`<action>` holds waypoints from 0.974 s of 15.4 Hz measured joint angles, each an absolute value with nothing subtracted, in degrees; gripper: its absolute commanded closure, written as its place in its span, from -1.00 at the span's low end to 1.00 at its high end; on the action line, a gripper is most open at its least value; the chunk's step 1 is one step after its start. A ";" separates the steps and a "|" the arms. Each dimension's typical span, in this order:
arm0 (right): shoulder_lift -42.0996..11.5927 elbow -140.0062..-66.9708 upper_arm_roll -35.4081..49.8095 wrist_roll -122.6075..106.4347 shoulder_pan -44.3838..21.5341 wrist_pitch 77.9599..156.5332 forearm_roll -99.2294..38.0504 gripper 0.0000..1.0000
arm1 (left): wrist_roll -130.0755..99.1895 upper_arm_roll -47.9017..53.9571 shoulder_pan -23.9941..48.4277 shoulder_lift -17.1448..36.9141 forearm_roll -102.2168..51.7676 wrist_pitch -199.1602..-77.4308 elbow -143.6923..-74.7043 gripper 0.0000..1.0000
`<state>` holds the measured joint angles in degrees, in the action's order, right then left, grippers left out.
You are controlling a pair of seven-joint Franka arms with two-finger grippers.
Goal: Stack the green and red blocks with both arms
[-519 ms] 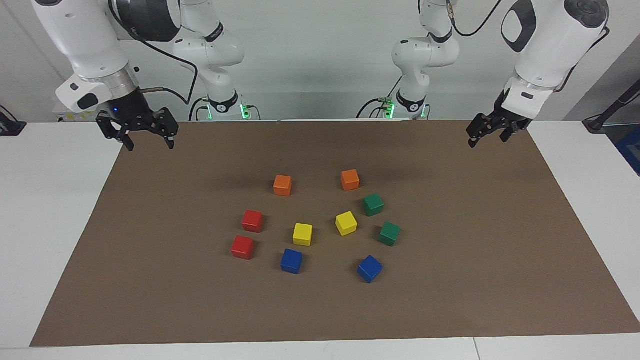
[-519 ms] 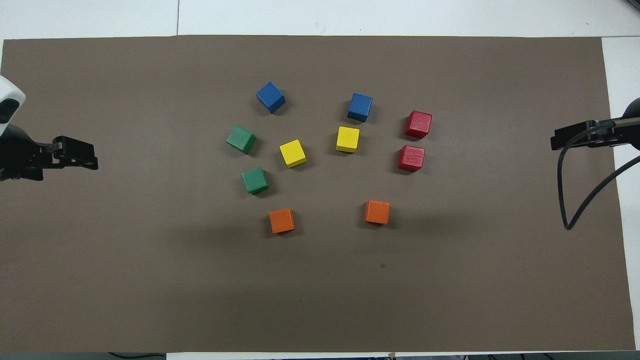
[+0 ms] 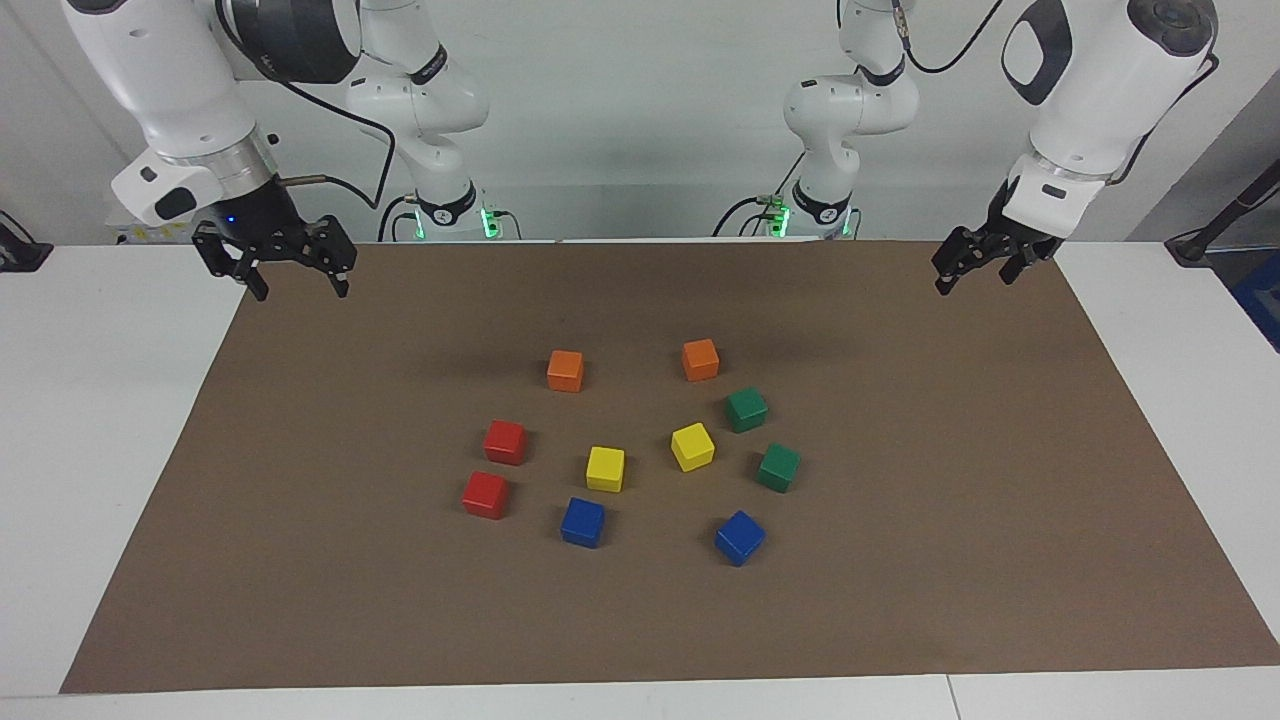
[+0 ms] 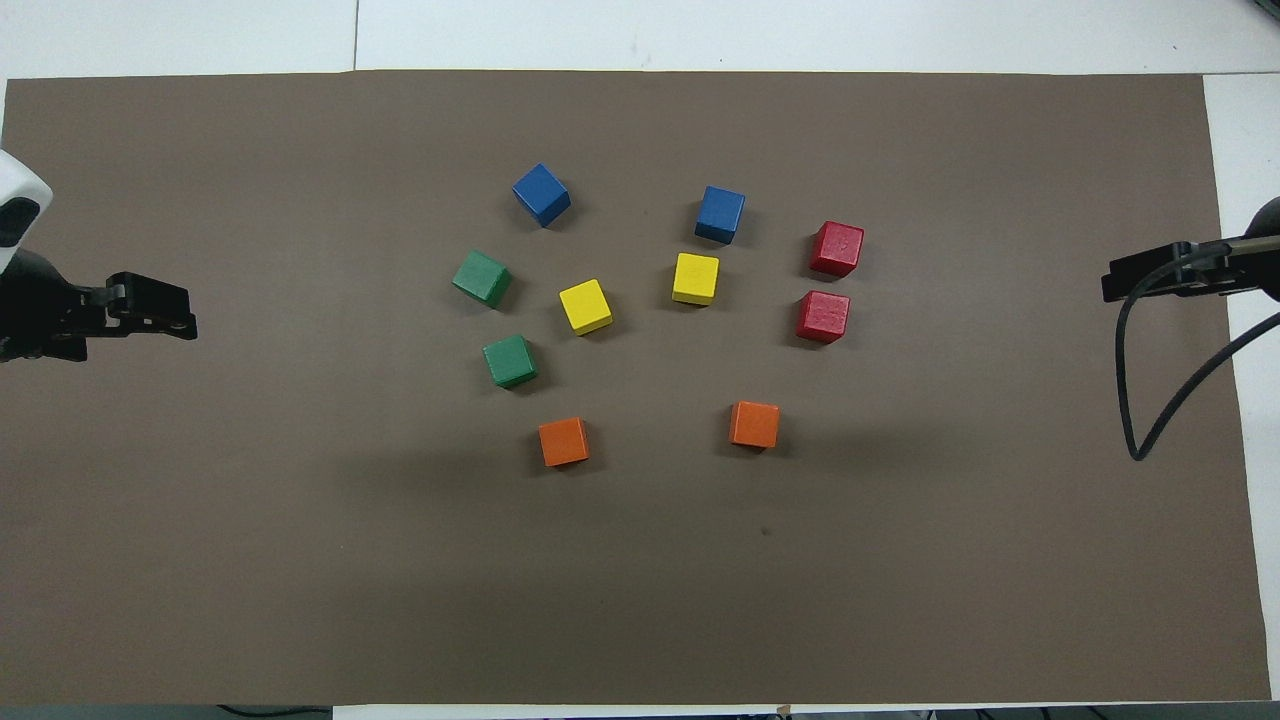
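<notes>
On the brown paper mat (image 3: 950, 560), the empty, spread-jawed left gripper (image 3: 972, 272) hangs nearest the two dark green wooden cubes (image 3: 747, 409) (image 3: 778, 467), while the equally open right gripper (image 3: 297, 280) hangs nearest the two red cubes (image 3: 505, 441) (image 3: 485, 494).
</notes>
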<state>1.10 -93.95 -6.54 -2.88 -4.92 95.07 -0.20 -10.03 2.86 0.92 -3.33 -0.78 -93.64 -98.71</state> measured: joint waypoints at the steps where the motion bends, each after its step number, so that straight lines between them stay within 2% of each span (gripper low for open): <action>1: 1.10 -93.98 -6.53 -2.67 -4.91 95.06 -0.20 -1.00 | -10.03 2.86 0.92 -3.33 -0.81 -93.22 -98.75 -1.00; 5: 1.26 -97.15 -6.29 4.16 -5.98 96.87 -0.22 -1.00 | -13.87 3.80 1.35 -3.28 -1.25 -93.68 -99.29 -1.00; 8: 0.41 -104.33 -5.99 13.03 -10.72 104.98 -0.21 -1.00 | -17.25 4.90 3.42 -2.13 -1.28 -98.63 -101.42 -1.00; 10: -2.33 -107.29 -5.81 17.33 -13.80 110.34 -0.20 -1.00 | -20.95 4.92 5.92 0.72 -1.42 -102.91 -102.69 -1.00; 15: -10.41 -108.40 -5.71 23.38 -17.42 120.26 -0.19 -1.00 | -33.96 5.15 12.87 9.21 -1.47 -112.68 -103.07 -1.00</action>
<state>-10.41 -108.40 -5.71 23.38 -17.42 120.26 -0.19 -33.96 5.15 12.87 9.21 -1.47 -112.68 -103.07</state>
